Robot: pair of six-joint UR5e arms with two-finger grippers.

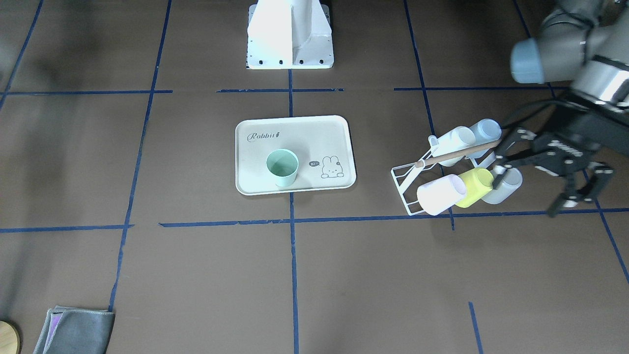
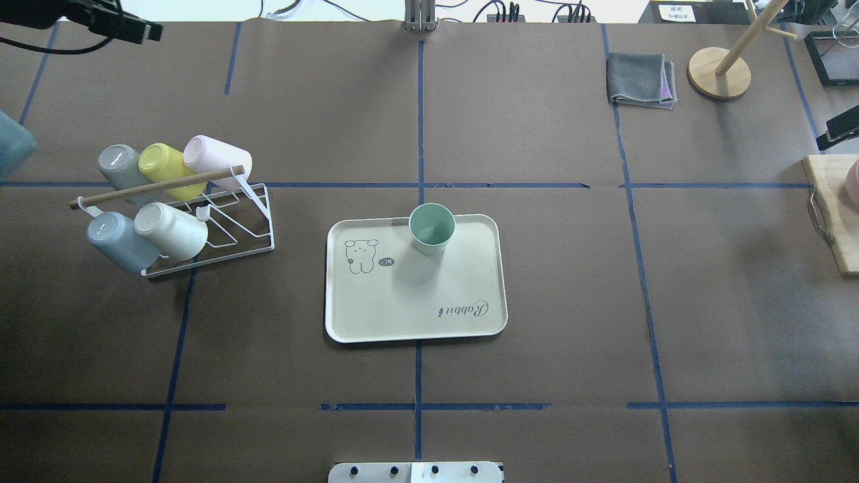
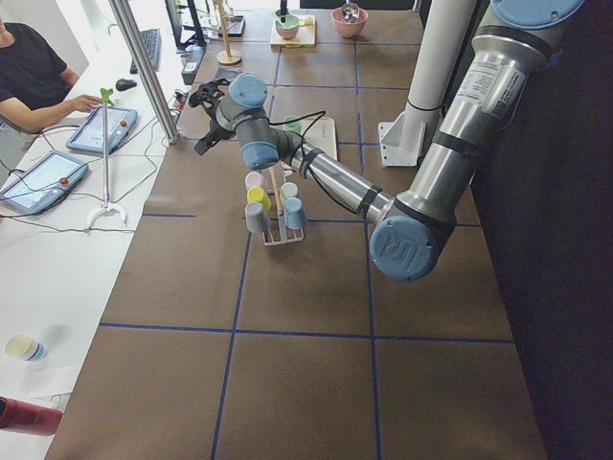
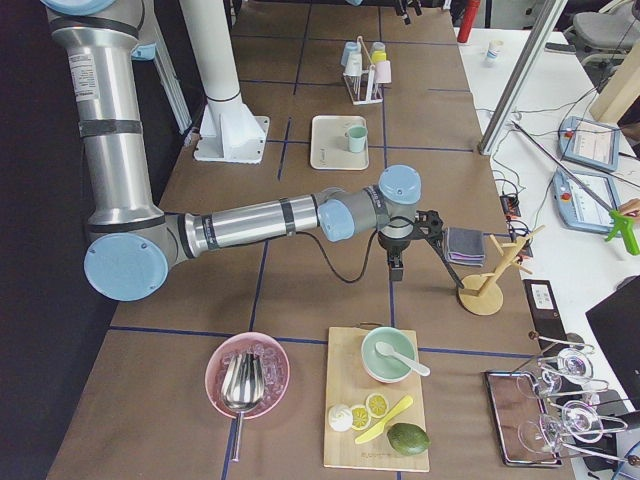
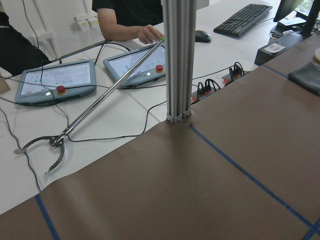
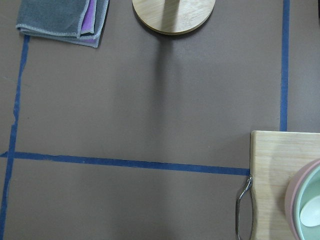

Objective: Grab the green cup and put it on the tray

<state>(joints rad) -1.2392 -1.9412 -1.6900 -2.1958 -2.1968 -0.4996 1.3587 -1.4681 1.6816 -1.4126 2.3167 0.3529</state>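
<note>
The green cup [image 1: 282, 167] stands upright and open-mouthed on the cream tray [image 1: 307, 142], on the side away from the robot and beside the bunny drawing. It also shows in the overhead view [image 2: 431, 228] on the tray [image 2: 402, 302]. My left gripper [image 1: 538, 194] hangs open and empty next to the cup rack, well apart from the tray. In the overhead view only a part of it [image 2: 111, 23] shows, at the top left. My right gripper [image 4: 397, 262] hovers far from the tray near the folded cloth. It is open.
A white wire rack [image 1: 408, 189] holds several cups, among them a yellow-green one [image 1: 474, 187] and a pale blue one [image 1: 486, 130]. A grey cloth [image 2: 641, 79], a wooden stand [image 2: 718, 72] and a cutting board [image 2: 832, 221] lie at the robot's right.
</note>
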